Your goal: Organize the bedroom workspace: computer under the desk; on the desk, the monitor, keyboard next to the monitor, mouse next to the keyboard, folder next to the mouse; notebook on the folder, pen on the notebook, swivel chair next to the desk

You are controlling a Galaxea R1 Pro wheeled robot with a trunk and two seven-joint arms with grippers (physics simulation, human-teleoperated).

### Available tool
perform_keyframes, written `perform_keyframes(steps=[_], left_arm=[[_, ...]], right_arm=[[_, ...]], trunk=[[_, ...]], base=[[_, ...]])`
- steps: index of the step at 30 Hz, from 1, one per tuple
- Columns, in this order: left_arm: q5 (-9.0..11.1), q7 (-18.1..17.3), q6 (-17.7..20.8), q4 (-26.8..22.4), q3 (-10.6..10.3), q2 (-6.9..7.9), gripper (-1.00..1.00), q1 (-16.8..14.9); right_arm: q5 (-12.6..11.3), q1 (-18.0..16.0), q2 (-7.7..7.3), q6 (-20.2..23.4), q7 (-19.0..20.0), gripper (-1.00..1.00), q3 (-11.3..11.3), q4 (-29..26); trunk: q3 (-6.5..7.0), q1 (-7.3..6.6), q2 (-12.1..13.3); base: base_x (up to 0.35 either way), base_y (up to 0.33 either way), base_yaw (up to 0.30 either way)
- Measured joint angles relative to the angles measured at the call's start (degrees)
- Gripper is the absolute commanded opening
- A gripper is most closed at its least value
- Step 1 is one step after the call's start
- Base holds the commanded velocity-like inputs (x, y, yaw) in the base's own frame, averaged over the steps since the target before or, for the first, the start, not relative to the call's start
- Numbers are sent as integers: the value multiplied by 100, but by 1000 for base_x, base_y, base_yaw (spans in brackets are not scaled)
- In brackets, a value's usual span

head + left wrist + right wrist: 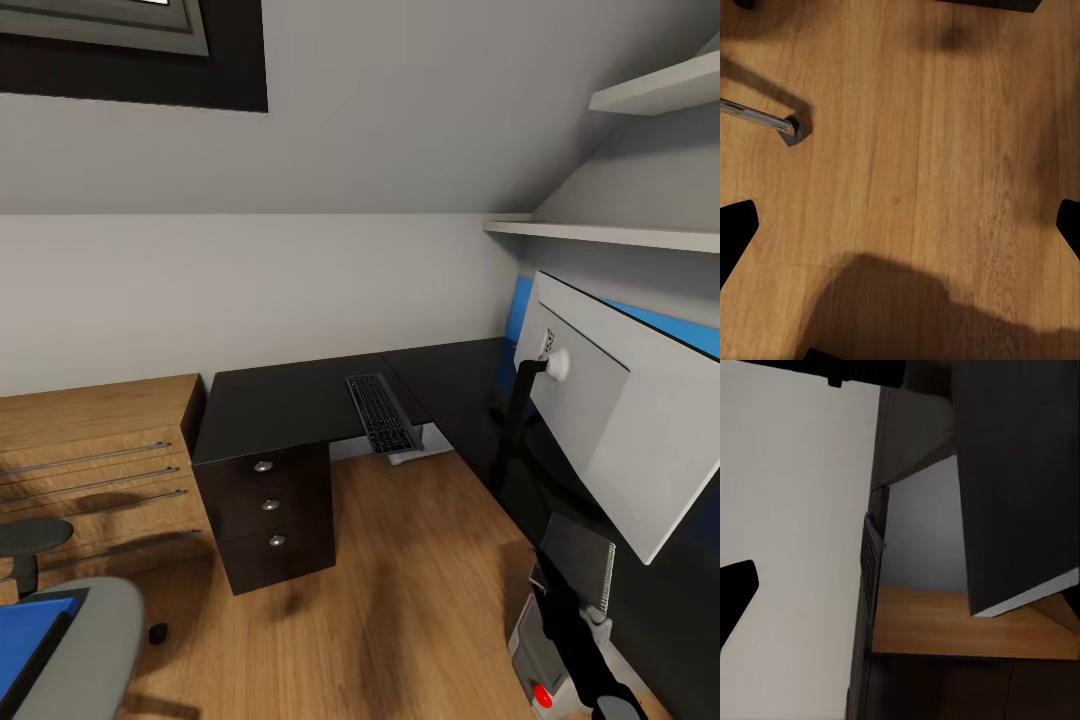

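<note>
The tabletop [290, 400] is an L-shaped glossy black surface with a drawer unit beneath its left wing. The keyboard [381, 412] lies on it, its near end overhanging the inner edge. The monitor [620, 410] stands on the right wing, pale grey back toward the camera, on its slim black stand; it reads as already in place. The keyboard is near it but poorly seated, so that item is judged only partly done.

The computer [540, 660], grey with a red light, sits at floor level at the lower right. Whether it is fully under the tabletop cannot be told.

The swivel chair [80, 650] stands at the lower left, apart from the tabletop, with the blue folder [35, 625] on its seat. A small black object on the floor beside the chair is one of the chair's casters.

Outstanding, by this judgement: mouse, folder, notebook, pen, chair positioning.

The left gripper [900, 225] looks down at bare wooden floor [915, 150], finger edges far apart at the frame sides, released and holding nothing. For the right gripper, one dark finger [735, 592] shows against the pale monitor back; its state cannot be told.
</note>
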Motion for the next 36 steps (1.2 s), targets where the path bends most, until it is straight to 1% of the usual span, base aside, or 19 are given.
perform_keyframes(steps=[1,3,9,36], left_arm=[[0,0,1,0,0,0,100,0],[0,0,1,0,0,0,100,0],[0,0,-1,0,0,0,100,0],[0,-7,-7,0,0,0,100,0]], right_arm=[[-1,0,-6,2,-10,100,-84,0],[0,0,-10,4,-28,100,-149,2],[5,0,-16,6,-94,100,-239,26],[6,0,-30,5,-146,100,-282,46]], trunk=[[0,0,0],[0,0,0],[0,0,0],[0,0,0]], base=[[0,0,0],[0,0,0],[0,0,0],[0,0,0]])
